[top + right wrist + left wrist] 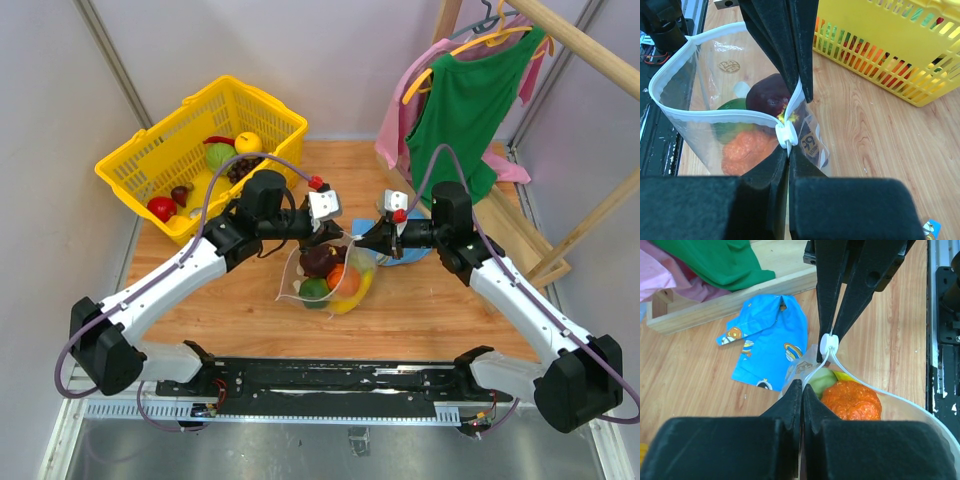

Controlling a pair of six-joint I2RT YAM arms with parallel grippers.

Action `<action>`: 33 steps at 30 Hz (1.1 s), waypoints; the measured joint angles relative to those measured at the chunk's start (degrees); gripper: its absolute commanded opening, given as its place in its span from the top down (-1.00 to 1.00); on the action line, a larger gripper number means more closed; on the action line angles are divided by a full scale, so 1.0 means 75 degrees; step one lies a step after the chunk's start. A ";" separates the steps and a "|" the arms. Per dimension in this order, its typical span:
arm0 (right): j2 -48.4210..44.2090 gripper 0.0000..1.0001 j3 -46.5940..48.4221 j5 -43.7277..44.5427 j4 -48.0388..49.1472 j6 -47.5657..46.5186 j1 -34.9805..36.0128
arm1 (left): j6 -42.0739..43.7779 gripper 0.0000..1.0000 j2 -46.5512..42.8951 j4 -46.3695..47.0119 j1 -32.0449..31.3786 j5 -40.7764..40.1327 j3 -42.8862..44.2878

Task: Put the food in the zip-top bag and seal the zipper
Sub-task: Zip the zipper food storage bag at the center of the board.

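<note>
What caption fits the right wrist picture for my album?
Right tool and left tool pinch the zipper of the zip-top bag holding an orange and dark purple fruit.

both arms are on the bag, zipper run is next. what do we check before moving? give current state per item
1. Food inside the zip-top bag: ok. The orange, dark purple fruit and a green piece sit in it.
2. Left gripper anchoring the mouth: ok. Jaws shut on the bag's rim.
3. Right gripper at the slider: ok. Jaws shut on the zipper just behind it.
4. Zipper sealed: not ok. The mouth gapes in a wide loop.
5. Track free of food: cannot tell. The purple fruit rides high, close under the slider.
6. Yellow basket out of the way: ok. It stands apart from the bag.
</note>
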 measured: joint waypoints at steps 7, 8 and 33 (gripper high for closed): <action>0.0000 0.99 0.0114 -0.0026 -0.0210 -0.0006 0.0000 | -0.0227 0.20 -0.0224 0.0207 -0.0003 -0.0219 -0.0026; 0.0000 0.99 0.0143 -0.0026 -0.0262 -0.0009 0.0000 | -0.0248 0.12 -0.0274 0.0254 -0.0003 -0.0219 -0.0026; 0.0003 0.99 0.0271 0.0035 -0.0635 -0.0111 0.0000 | -0.0612 0.01 0.0484 0.0691 -0.0210 0.0536 0.0248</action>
